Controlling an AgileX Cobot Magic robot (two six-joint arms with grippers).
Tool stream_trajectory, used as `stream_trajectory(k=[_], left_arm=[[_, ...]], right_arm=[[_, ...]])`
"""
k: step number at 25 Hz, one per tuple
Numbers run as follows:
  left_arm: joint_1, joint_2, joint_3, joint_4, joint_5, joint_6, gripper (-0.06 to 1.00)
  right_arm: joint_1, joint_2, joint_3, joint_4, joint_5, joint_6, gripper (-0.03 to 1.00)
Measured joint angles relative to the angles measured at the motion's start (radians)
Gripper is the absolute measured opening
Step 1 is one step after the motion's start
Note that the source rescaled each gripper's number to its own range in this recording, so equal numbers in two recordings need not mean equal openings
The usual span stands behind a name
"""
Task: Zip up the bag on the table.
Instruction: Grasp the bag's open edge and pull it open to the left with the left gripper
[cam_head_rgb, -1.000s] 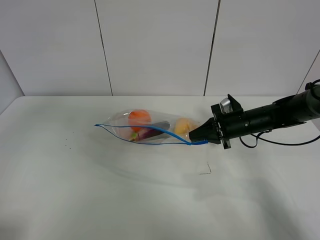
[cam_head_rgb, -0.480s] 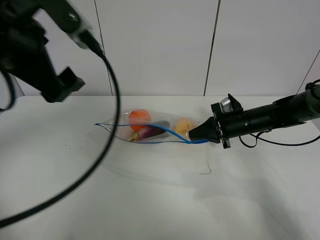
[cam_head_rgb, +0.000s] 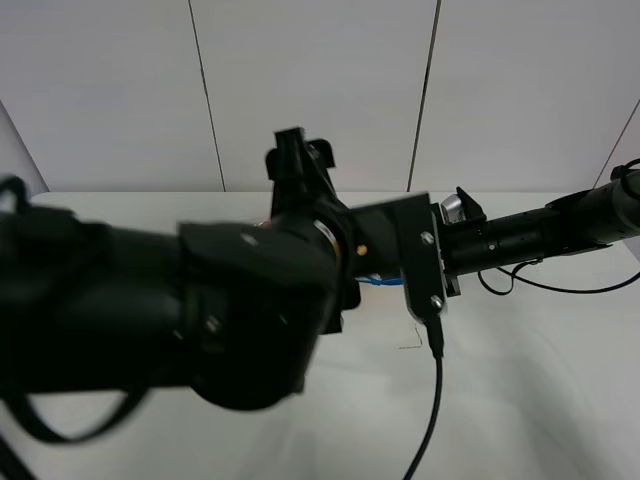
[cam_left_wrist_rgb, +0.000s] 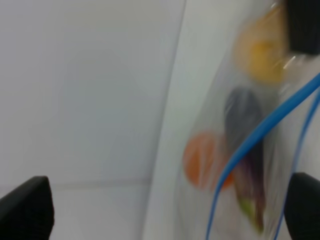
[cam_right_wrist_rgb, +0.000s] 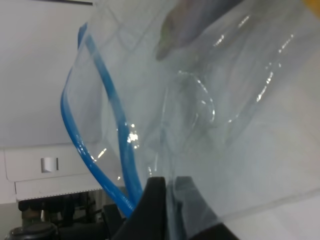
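The high camera is nearly blocked: the left arm (cam_head_rgb: 200, 300) fills the middle of the shot, big, dark and blurred. Behind it the bag (cam_left_wrist_rgb: 235, 150) lies on the white worktop (cam_head_rgb: 520, 380), toward the far side. From up there only a short sliver of its blue zipper strip (cam_head_rgb: 382, 281) peeks out beside the arm.

On the left wrist camera, the left hand (cam_left_wrist_rgb: 165, 209) is spread wide, its two dark fingertips (cam_left_wrist_rgb: 25, 210) sitting at the far corners of the shot. It grips nothing. Between them the bag shows through the blur: an orange (cam_left_wrist_rgb: 200, 160), a dark purple eggplant (cam_left_wrist_rgb: 245, 130) beside it, and a yellow pear (cam_left_wrist_rgb: 260, 55) at the far end. Two blue zipper lines run apart from each other across the plastic, so the mouth is open here.

The right arm (cam_head_rgb: 540, 235) reaches in low from the right, its tip hidden behind the left arm. Its wrist camera shows the right hand (cam_right_wrist_rgb: 170, 200) pinched tight on the clear plastic right beside the blue strip, at the bag's corner. The crinkled film is lifted toward the lens.
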Motion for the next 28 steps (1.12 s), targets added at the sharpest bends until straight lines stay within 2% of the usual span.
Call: stream_trajectory(k=[5,11,21,28], left_arm=[[-0.066,0.131,0.000,0.202,0.017,-0.172,1.00],[-0.065,0.246,0.000,0.320,0.009,-0.283,1.00],[0.026,0.313,0.000,0.339,-0.058,-0.344,0.97],[0.034,0.313,0.000,0.341,-0.077,-0.353,0.92]], right_arm=[[0.000,0.000,0.000,0.004,0.000,0.010,0.00],[0.000,0.000,0.000,0.005,0.000,0.023,0.00],[0.000,0.000,0.000,-0.012,0.000,0.035,0.00],[0.000,0.000,0.000,-0.012,0.000,0.035,0.00]])
